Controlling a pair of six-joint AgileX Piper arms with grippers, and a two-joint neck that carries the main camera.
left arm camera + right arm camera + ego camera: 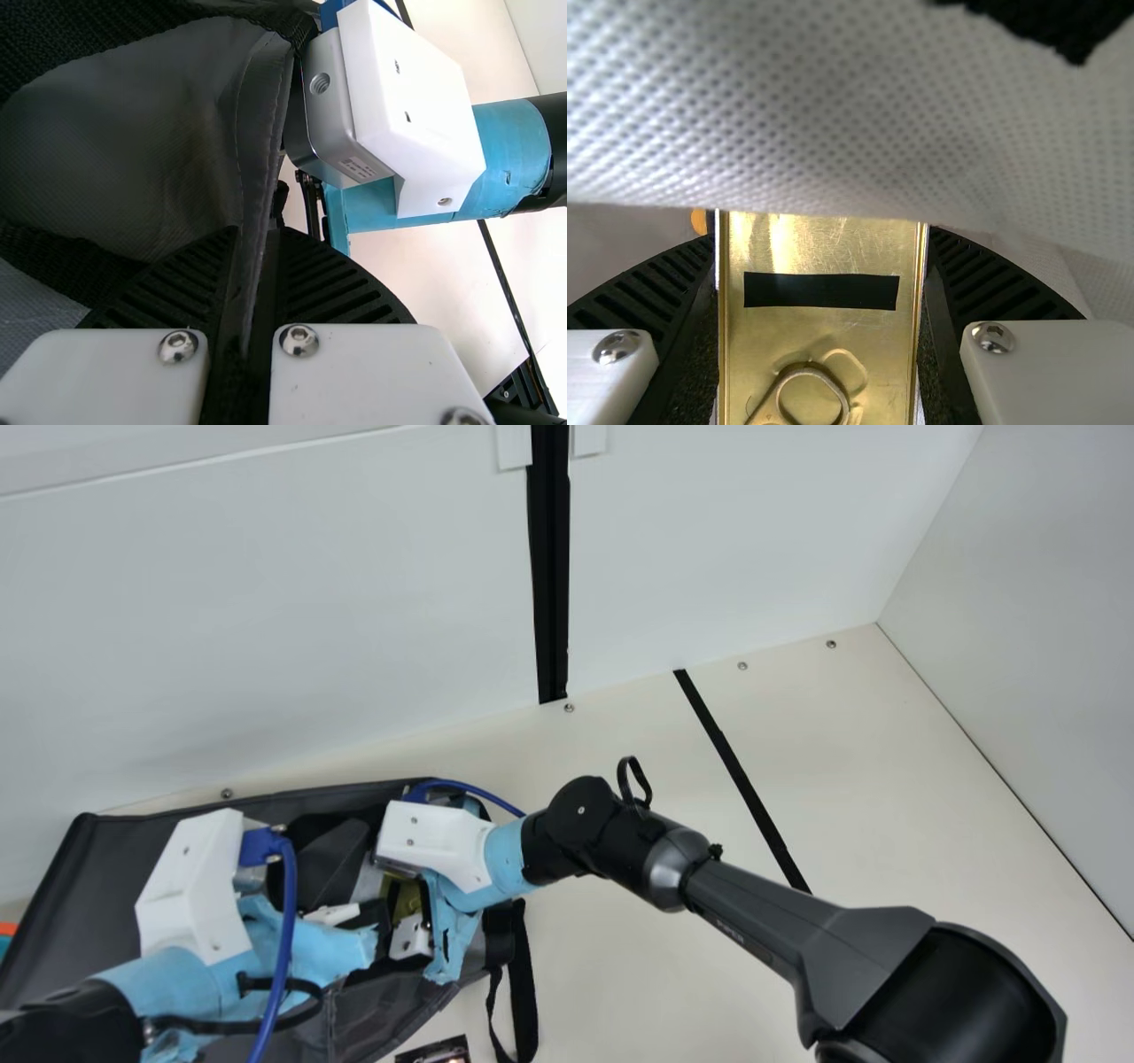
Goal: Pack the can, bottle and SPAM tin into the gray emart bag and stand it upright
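The gray emart bag (115,877), dark smooth fabric with stitched seams and black woven webbing, lies on its side at the left of the cream table (620,957), near the far pale wall (266,620). A black strap (524,974) trails from its right end towards the near side.

The SPAM tin (824,341), a rounded rectangular block with a shiny gold metal lid, is at the opening of the bag. Its lid carries a plain black rectangular strip and a round pull ring (811,398). White fabric with a fine dotted texture (788,106) hangs over part of the lid.

The right gripper (412,937) is clamped on the tin, one black ribbed finger against each side. The left gripper (379,926), to its left, is closed on a stitched gray edge of the bag, the fabric pinched between its ribbed fingers.

Both arms have white angular covers, light-blue wrapping and blue cables at the wrist. The right arm's silver camera housing (323,97) bears a small white label (359,168) with dark print.

Right of the bag, a straight black stripe (744,771) crosses the table. A small dark object (434,1051) with bright marks lies at the near side, its shape cut off.
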